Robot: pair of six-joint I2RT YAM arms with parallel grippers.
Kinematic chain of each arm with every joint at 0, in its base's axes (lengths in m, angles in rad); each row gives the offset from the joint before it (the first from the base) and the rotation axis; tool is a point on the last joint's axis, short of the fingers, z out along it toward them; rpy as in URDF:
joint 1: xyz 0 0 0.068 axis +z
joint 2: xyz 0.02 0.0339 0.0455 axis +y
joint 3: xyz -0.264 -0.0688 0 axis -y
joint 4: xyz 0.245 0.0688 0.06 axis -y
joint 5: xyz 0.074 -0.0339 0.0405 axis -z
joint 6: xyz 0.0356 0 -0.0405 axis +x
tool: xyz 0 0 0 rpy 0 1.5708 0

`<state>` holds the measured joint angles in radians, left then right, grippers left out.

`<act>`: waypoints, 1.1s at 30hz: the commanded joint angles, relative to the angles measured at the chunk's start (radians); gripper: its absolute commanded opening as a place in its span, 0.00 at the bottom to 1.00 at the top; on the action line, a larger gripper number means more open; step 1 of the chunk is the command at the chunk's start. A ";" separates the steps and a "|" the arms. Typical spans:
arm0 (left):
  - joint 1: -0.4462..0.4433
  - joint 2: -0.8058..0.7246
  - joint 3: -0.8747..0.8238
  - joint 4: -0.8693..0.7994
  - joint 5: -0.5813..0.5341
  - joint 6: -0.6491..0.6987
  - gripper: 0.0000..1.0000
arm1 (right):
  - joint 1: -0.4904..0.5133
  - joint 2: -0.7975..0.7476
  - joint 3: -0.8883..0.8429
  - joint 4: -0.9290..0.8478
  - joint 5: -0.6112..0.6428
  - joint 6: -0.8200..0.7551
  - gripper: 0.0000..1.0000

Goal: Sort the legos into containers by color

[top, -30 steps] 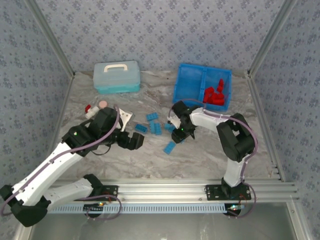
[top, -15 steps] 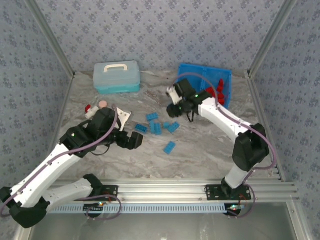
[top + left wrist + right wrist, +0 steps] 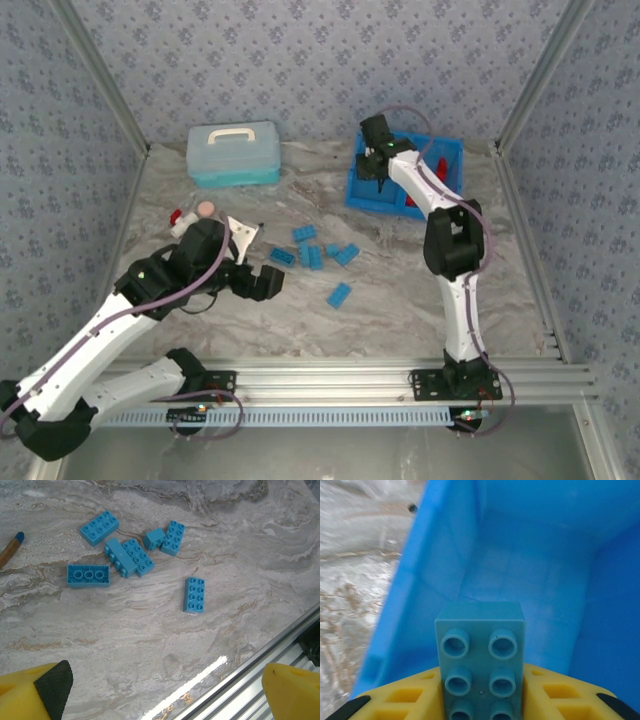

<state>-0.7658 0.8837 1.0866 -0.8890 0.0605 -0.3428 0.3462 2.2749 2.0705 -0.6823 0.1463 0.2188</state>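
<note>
Right pincer (image 3: 480,707) clamps a studded light-blue brick (image 3: 480,645) above the glossy blue tray's (image 3: 445,540) smooth left compartment; left pincer (image 3: 162,695) gapes.

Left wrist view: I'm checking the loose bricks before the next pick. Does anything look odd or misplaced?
One blue brick left of the cluster lies upside down, hollow sockets up; most others show studs. A lone brick sits apart, nearer the rail. A blue-tipped brown stick at the left edge isn't a lego.
</note>
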 commanded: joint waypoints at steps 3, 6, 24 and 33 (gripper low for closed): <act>-0.003 -0.015 -0.010 0.017 0.010 -0.018 0.99 | -0.003 0.115 0.163 -0.088 0.000 0.021 0.45; -0.003 -0.006 -0.001 0.013 0.010 -0.018 0.99 | -0.005 0.134 0.194 -0.106 -0.010 0.039 0.50; -0.003 -0.011 -0.010 0.036 0.014 -0.009 0.99 | 0.243 -0.584 -0.601 0.043 0.141 0.297 0.57; -0.003 -0.034 -0.039 0.029 0.006 -0.012 0.99 | 0.542 -0.689 -0.869 -0.086 0.200 0.828 0.85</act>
<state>-0.7658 0.8688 1.0653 -0.8700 0.0597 -0.3500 0.8398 1.5974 1.2297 -0.7136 0.3111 0.8089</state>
